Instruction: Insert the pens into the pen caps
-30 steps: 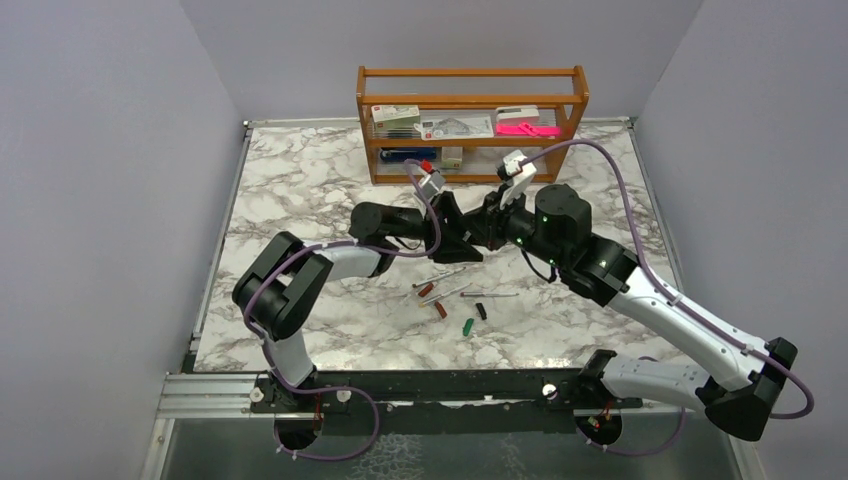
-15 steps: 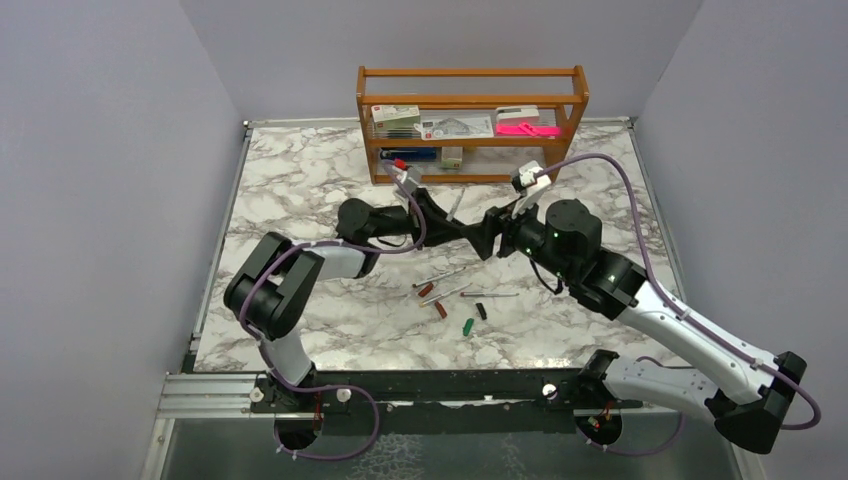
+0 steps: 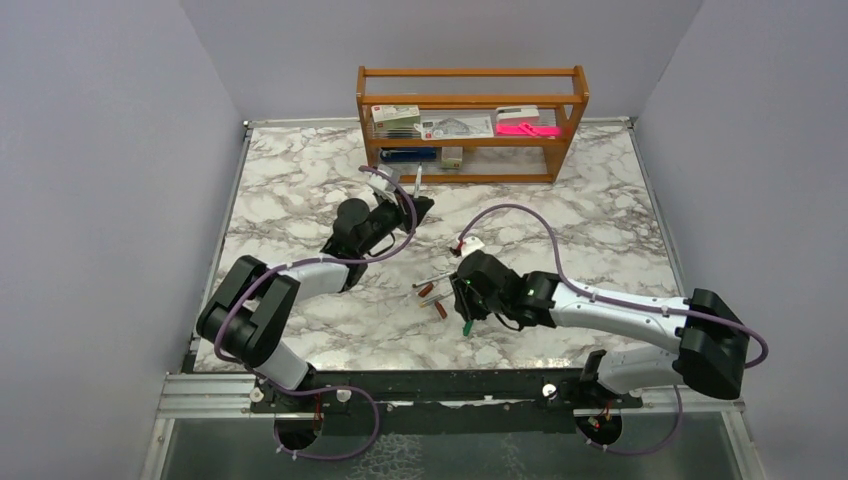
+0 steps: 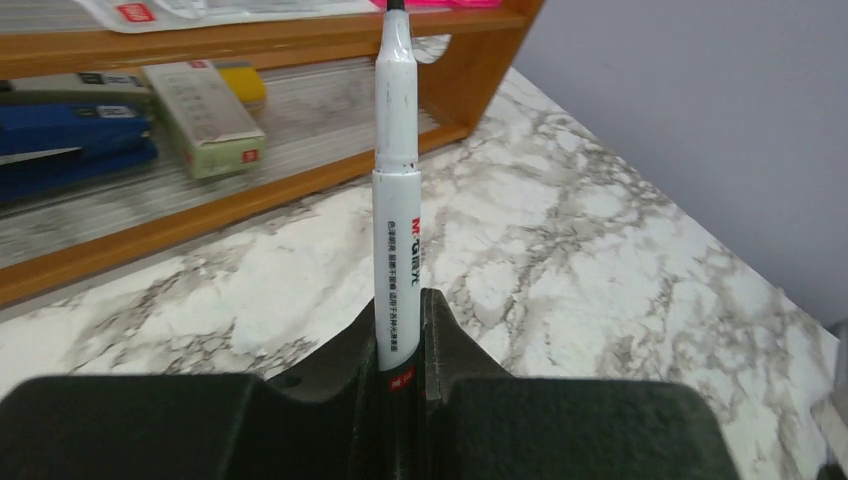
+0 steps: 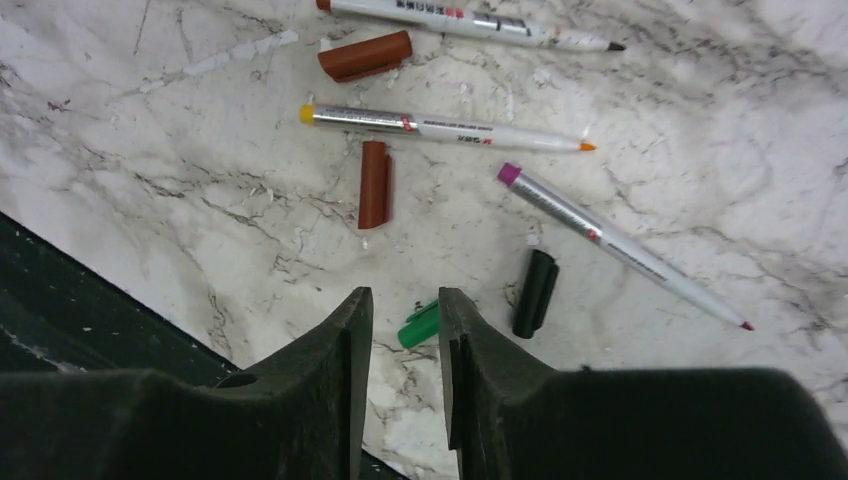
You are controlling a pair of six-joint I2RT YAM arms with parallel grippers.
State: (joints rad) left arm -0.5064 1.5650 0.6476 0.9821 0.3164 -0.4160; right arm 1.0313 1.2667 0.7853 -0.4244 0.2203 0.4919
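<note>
Now parted from their mid-air meeting, the left gripper [image 4: 400, 312] clamps the white pen [image 4: 396, 200] by its tail near the shelf [image 3: 470, 100], while the right gripper [image 5: 405, 300], slightly open and empty, has dropped over the green cap [image 5: 421, 324], likely its next pick.

Top camera overlooks the table [image 3: 600, 220]; wrist cameras sit close, right one sharing pens [image 5: 440, 128].

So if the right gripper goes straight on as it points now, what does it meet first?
Probably the green cap, lying on the table just ahead of the gap of the right gripper; how far off is unclear.
</note>
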